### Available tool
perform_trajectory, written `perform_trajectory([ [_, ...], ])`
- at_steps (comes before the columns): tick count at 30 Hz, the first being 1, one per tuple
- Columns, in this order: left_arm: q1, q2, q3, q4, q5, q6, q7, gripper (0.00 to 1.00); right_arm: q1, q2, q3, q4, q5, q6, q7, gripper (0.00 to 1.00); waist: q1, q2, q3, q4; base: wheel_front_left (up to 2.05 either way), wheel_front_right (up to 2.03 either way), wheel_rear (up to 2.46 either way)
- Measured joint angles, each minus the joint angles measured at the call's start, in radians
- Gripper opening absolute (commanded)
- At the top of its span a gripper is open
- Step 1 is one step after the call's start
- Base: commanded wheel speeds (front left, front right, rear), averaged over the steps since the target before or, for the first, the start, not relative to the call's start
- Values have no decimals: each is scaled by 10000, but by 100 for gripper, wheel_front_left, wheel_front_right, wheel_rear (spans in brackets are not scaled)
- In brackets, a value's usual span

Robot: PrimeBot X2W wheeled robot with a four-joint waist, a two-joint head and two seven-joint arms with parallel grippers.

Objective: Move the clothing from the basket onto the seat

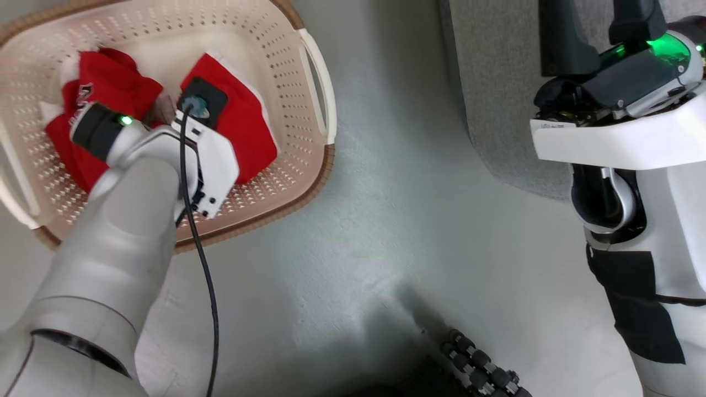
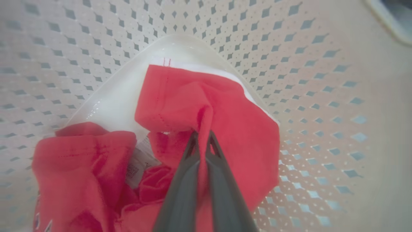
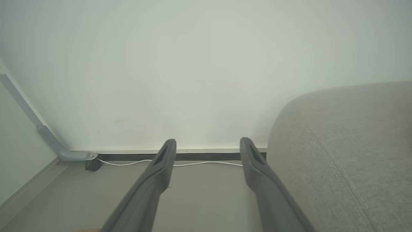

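The cream perforated basket [image 1: 317, 82] stands on the floor at the upper left of the head view. Two pieces of red clothing lie in it: one with white trim [image 1: 245, 124] on the right, and a crumpled one with chest lettering [image 1: 110, 82] on the left. My left arm reaches down into the basket. In the left wrist view my left gripper [image 2: 202, 134] is shut on a raised fold of the right-hand red clothing [image 2: 238, 129]. The other piece [image 2: 80, 167] lies beside it. My right gripper [image 3: 208, 145] is open and holds nothing, next to the grey seat [image 3: 347, 154] [image 1: 496, 82].
Pale floor [image 1: 386, 220] separates the basket from the seat. A black ribbed part [image 1: 480, 364] shows at the bottom of the head view. In the right wrist view a white cable [image 3: 138, 162] runs along the wall's foot, beside a small caster [image 3: 93, 165].
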Motion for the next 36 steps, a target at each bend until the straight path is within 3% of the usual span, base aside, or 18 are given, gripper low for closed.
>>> perform_trajectory([
  [16,1655,-777,-232,-754,-1331,0,-2378,0,1474,-851,-495,1041,-353,0,0,100,0,0,-2609,1201,0,0,0],
  [23,2479,-788,-127,-1693,-1745,0,-2502,0,2270,-1007,-709,1519,-466,0,0,100,0,0,-3811,1669,0,0,0],
  [36,5097,-631,1544,-4671,-1549,33,-2504,0,4046,-1053,-953,2314,-715,0,0,100,0,0,-6397,2519,0,0,0],
])
